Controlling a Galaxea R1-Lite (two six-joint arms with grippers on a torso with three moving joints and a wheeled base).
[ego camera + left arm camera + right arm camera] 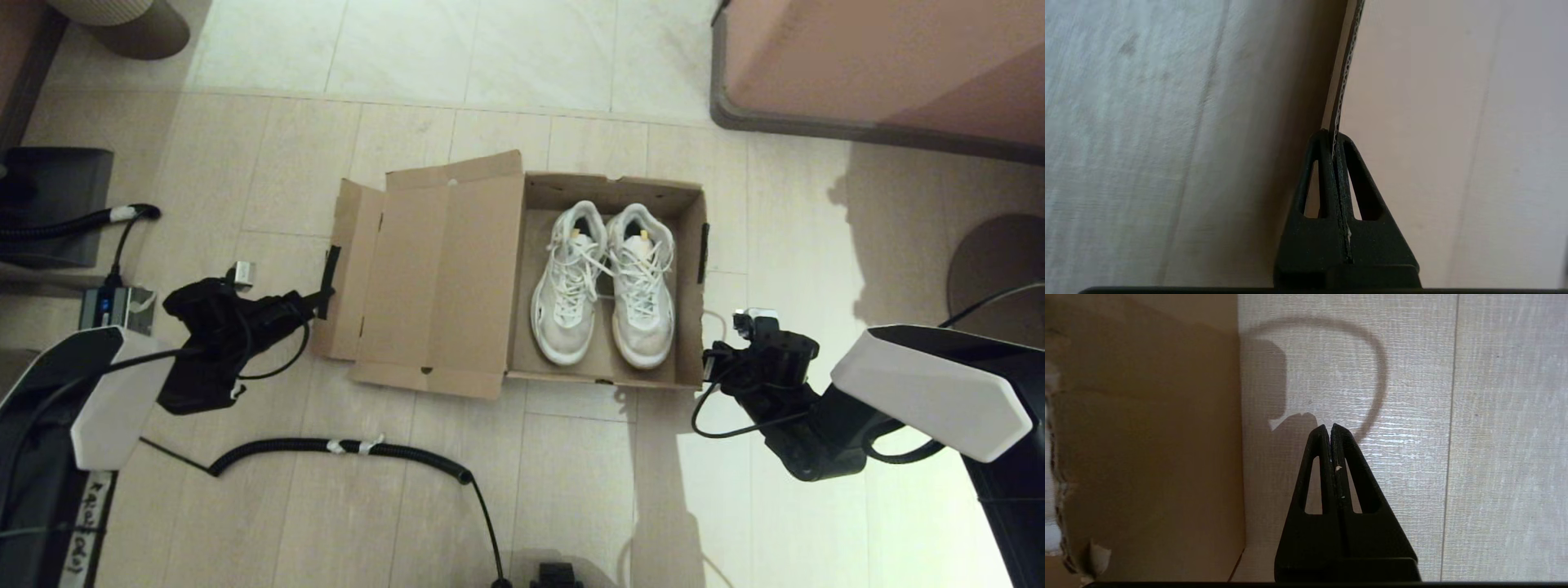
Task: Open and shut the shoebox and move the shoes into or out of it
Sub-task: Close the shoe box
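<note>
The shoebox [441,269] of plain brown corrugated cardboard stands open on the pale tiled floor [571,474], its lid laid flat toward the robot's left. The shoes [604,282], white with white laces and thick soles, lie side by side inside. The left gripper [1336,141] pinches the lid's thin edge flap. The right gripper [1330,430], pressed together and empty, hangs just beside the box's near right corner, with free floor around it
</note>
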